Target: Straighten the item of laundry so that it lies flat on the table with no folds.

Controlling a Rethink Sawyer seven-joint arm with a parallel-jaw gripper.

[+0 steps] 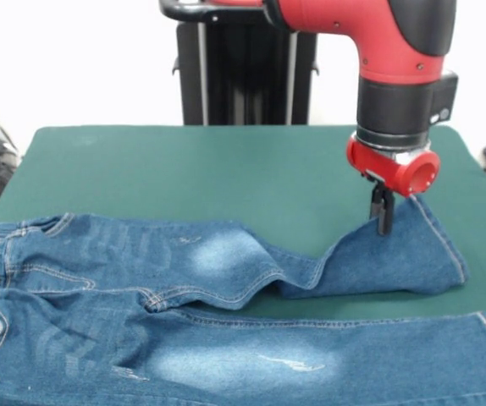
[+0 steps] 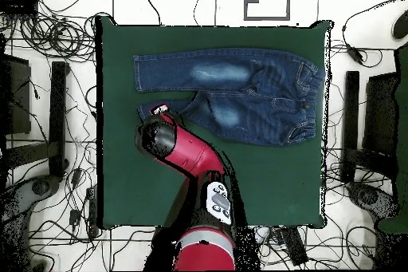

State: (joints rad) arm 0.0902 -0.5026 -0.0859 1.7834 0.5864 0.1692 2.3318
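Jeans (image 1: 184,321) lie across near part of desk (image 1: 184,169), waistband left in front view, legs running right. Near leg flat and straight. Far leg bent: kinks at knee, lower part angles toward far-right, hem raised. Gripper (image 1: 383,222) sits on that raised hem, jaws closed, pinching denim fold as far as you can judge. Leg's long axis runs left-right; crease lies left of jaws. You likely need pull to right, away from waistband, to take bend out.
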